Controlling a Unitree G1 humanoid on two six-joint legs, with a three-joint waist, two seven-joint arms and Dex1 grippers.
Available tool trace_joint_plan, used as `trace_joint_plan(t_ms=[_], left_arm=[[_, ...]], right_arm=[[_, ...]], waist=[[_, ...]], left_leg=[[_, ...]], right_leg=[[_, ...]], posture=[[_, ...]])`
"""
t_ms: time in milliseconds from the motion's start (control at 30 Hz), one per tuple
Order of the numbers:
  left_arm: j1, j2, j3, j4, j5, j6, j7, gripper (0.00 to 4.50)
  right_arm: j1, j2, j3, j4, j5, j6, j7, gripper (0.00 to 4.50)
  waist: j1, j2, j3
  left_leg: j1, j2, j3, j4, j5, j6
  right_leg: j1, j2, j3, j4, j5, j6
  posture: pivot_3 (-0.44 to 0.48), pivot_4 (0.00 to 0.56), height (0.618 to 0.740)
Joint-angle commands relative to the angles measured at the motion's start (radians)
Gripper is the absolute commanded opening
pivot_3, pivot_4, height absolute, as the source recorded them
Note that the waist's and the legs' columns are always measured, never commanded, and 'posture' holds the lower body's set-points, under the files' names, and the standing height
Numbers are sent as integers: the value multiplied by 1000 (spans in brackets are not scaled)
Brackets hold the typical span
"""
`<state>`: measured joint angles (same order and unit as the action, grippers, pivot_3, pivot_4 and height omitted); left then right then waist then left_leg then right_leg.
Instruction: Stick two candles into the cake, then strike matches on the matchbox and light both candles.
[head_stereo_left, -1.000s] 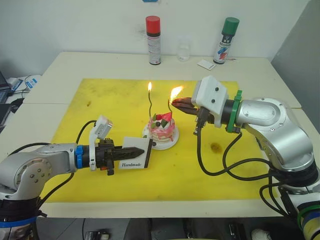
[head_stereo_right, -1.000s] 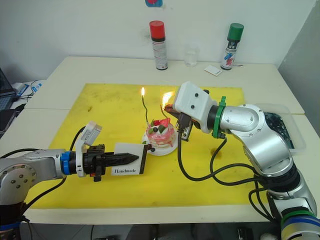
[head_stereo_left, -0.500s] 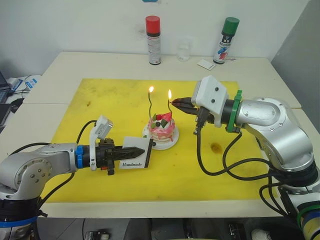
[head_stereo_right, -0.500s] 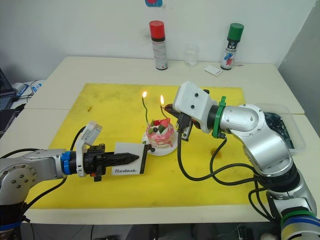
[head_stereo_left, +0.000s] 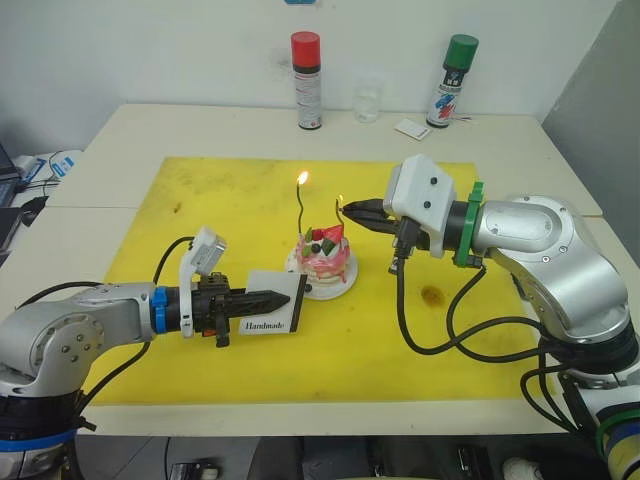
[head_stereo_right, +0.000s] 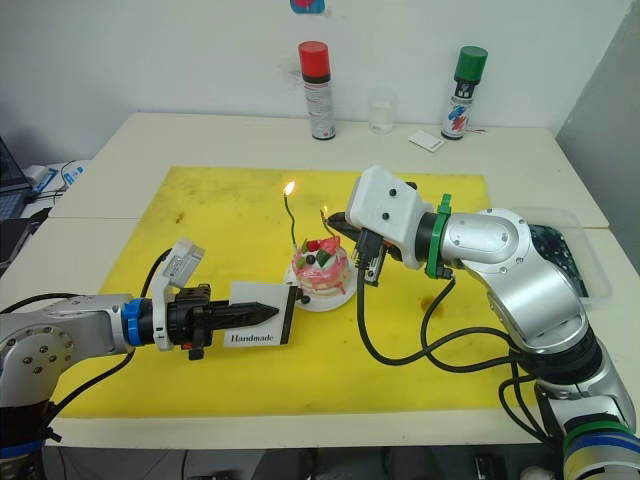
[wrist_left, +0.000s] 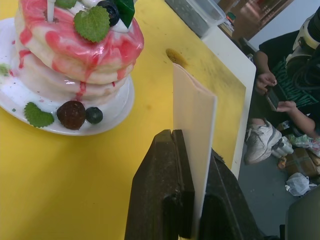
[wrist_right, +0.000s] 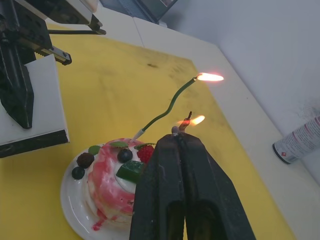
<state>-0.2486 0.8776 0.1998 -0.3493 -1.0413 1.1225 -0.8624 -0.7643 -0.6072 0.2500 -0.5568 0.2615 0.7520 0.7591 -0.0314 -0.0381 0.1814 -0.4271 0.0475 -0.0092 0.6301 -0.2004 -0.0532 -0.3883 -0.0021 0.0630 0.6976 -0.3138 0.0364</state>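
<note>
The pink-and-white cake (head_stereo_left: 322, 262) sits on its little white plate mid-mat. A green candle (head_stereo_left: 300, 212) stands in it with a flame on top. A thin yellowish candle (head_stereo_right: 326, 226) rises at the cake's right side. My right gripper (head_stereo_left: 346, 210) is level with this candle's top, shut on a short dark match (wrist_right: 184, 123). A small flame (wrist_right: 198, 120) burns at the match end. My left gripper (head_stereo_left: 288, 297) is left of the cake, shut on the upright white matchbox (head_stereo_left: 275, 312) printed "Handmade".
A yellow mat (head_stereo_left: 200, 200) covers the table's middle, with a dark stain (head_stereo_left: 432, 294) on its right. A red-capped can (head_stereo_left: 307, 80), a clear cup (head_stereo_left: 367, 100), a green-capped can (head_stereo_left: 452, 80) and a white card (head_stereo_left: 412, 128) line the back. A seated person (wrist_left: 280, 85) is at the table's near side.
The large flame at my right gripper's tip has shrunk to a small one. Both arms have stayed almost still, and the green candle keeps burning.
</note>
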Motion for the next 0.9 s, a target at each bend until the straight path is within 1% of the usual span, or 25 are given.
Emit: trace_joint_plan(t_ms=[33, 900], left_arm=[[-18, -3, -3, -15, -2, -14, -9, 0], [-13, -9, 0, -21, -7, -9, -6, 0]], right_arm=[[-16, 10, -21, -32, 4, -7, -13, 20], [-1, -1, -27, -32, 0, -4, -22, 20]], waist=[[0, 0, 0], [0, 0, 0]], left_leg=[[0, 0, 0, 0, 0, 0], [0, 0, 0, 0, 0, 0]], right_leg=[[0, 0, 0, 0, 0, 0], [0, 0, 0, 0, 0, 0]], posture=[[0, 150, 740], [0, 150, 740]])
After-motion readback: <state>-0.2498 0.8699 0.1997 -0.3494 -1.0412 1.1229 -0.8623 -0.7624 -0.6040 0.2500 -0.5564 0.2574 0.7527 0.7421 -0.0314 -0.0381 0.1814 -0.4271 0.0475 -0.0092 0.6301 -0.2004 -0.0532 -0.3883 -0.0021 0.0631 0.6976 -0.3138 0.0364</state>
